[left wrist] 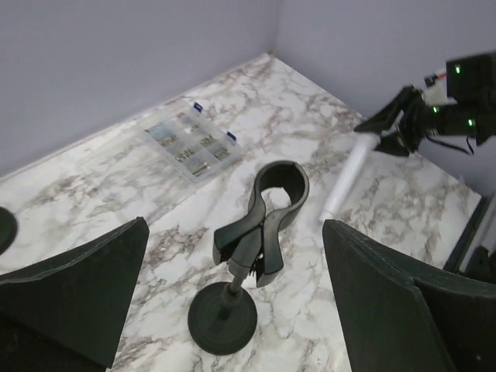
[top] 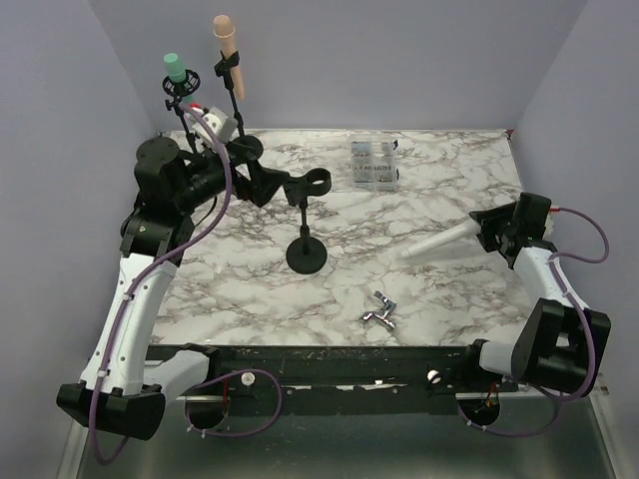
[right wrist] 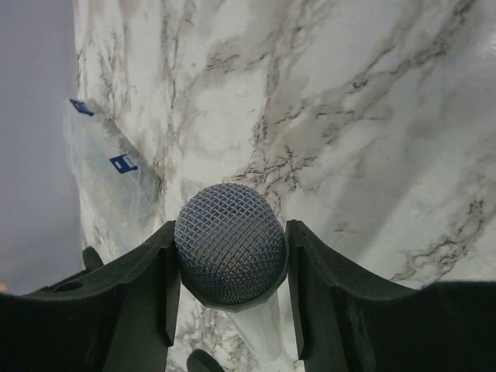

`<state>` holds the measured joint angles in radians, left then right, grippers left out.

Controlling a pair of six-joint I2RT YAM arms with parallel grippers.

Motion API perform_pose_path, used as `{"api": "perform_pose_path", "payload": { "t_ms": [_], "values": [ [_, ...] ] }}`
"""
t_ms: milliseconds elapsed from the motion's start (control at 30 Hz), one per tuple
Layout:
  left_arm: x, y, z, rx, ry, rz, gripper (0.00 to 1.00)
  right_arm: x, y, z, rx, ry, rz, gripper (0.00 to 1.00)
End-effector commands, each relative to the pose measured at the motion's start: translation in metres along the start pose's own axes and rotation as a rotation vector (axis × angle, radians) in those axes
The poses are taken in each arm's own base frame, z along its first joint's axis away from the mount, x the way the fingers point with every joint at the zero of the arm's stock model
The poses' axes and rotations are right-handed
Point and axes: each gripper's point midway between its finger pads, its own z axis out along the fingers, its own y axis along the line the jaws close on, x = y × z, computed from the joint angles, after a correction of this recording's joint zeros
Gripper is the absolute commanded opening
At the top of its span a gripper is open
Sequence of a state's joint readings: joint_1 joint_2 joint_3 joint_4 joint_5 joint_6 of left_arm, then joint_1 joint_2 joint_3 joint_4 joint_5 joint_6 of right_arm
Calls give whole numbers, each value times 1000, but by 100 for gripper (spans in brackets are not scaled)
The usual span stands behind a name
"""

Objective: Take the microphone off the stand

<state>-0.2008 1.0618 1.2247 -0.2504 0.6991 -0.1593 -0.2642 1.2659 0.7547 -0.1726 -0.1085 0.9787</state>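
Note:
The black stand [top: 307, 249] is upright mid-table, and its clip [top: 318, 183] is empty. In the left wrist view the clip [left wrist: 271, 203] and the round base [left wrist: 222, 318] show between my fingers. My left gripper [top: 270, 180] is open and empty just left of the clip, also seen in its wrist view [left wrist: 234, 229]. My right gripper [top: 491, 228] is shut on the white microphone [top: 439, 242] at the right, well apart from the stand. The grey mesh head [right wrist: 229, 242] sits between its fingers [right wrist: 310, 279]. The handle points toward the stand, low over the table.
A clear plastic parts box [top: 374, 165] lies at the back of the marble table [top: 449, 299]. A small metal fitting [top: 380, 311] lies near the front. Two other stands at the back left hold a green-capped microphone [top: 177, 70] and a peach-capped one [top: 225, 35].

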Motion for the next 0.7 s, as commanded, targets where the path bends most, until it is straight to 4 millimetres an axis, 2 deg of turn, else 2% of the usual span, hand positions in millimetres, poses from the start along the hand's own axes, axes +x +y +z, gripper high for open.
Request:
{"api": "perform_pose_path", "payload": {
  "t_ms": [0, 100, 167, 367, 533, 667],
  "values": [
    [-75, 10, -25, -224, -147, -40, 98, -11, -4, 8, -1, -30, 241, 1],
    [-98, 16, -28, -264, -227, -1, 98, -32, -15, 19, 41, -118, 352, 1],
    [-98, 29, -30, -329, -236, 5, 98, -44, -18, 28, 61, -156, 426, 1],
    [-58, 70, -38, -506, -182, 82, 98, -64, -3, 68, 51, -148, 552, 1],
    [-49, 77, -45, -545, -178, 79, 98, -80, 2, 111, 90, -143, 567, 1],
    [-45, 82, -44, -549, -172, 67, 98, -79, -11, 141, 178, -114, 530, 1]
  ]
}}
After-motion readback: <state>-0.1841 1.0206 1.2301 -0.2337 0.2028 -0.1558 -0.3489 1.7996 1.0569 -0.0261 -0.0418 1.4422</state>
